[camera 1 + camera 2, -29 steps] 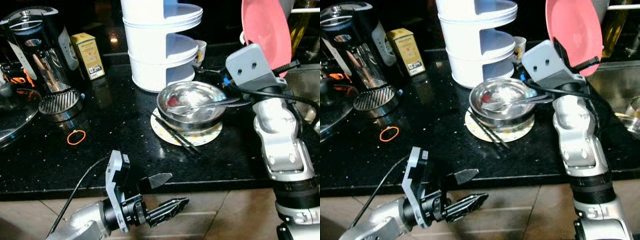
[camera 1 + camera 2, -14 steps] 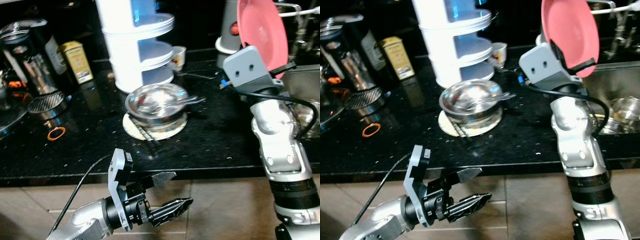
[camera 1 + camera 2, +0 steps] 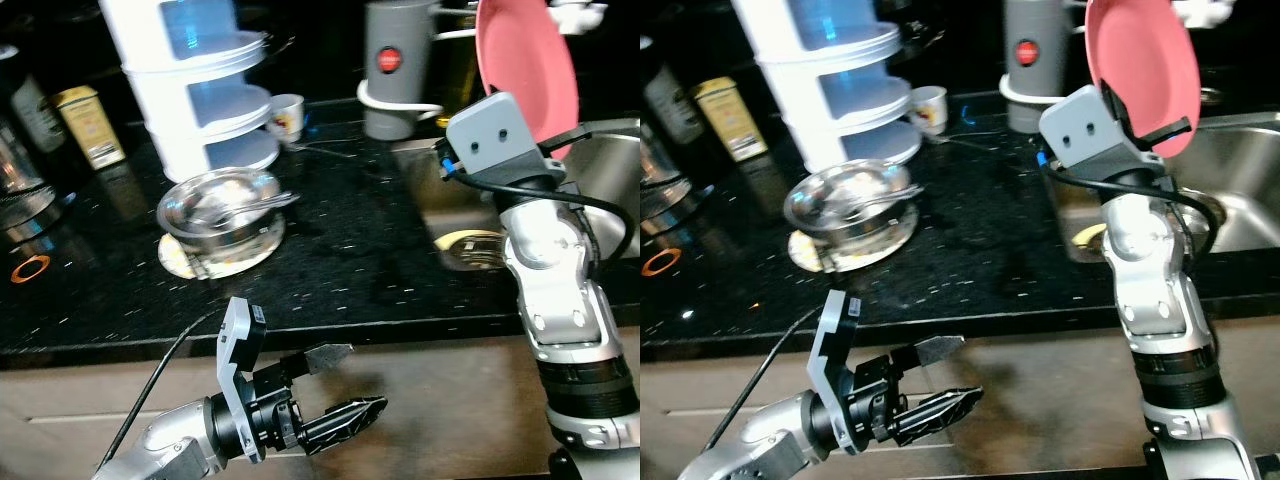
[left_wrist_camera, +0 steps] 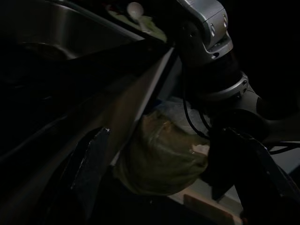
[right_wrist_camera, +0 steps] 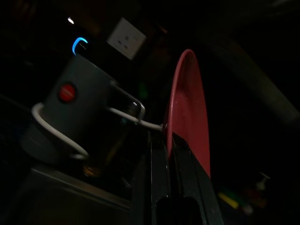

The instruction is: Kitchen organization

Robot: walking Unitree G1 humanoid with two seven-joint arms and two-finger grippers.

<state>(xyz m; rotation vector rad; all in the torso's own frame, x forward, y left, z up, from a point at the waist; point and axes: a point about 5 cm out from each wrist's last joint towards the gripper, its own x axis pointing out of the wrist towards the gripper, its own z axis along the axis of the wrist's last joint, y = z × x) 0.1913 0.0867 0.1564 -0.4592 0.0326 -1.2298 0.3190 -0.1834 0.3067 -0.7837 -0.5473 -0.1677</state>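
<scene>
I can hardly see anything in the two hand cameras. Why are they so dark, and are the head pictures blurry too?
Left wrist view: very dark, shaded below the counter, just dim shapes. Right wrist view: dark too, though the round pink plate held in the right claw catches light. Eye views: brighter, slightly soft, with sparkly glare on the shiny black countertop.

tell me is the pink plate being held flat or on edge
On edge. The pink plate stands nearly upright above the sink, its lower rim pinched between the right end effector fingers.
</scene>
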